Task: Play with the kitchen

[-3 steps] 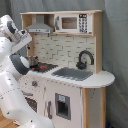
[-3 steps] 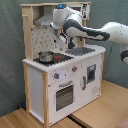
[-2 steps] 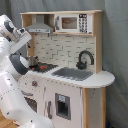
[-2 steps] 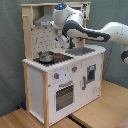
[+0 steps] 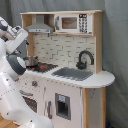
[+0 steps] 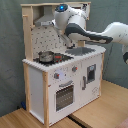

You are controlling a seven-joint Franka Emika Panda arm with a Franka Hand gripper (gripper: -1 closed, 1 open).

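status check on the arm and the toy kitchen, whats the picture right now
Gripper: open, holding nothing. Arm in front of kitchen. Kitchen upright, small pot on burner. Nothing blocking seen.

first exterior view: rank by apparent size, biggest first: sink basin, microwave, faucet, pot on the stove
As they look in the first exterior view:
1. microwave
2. sink basin
3. faucet
4. pot: smallest, though the arm hides part of it
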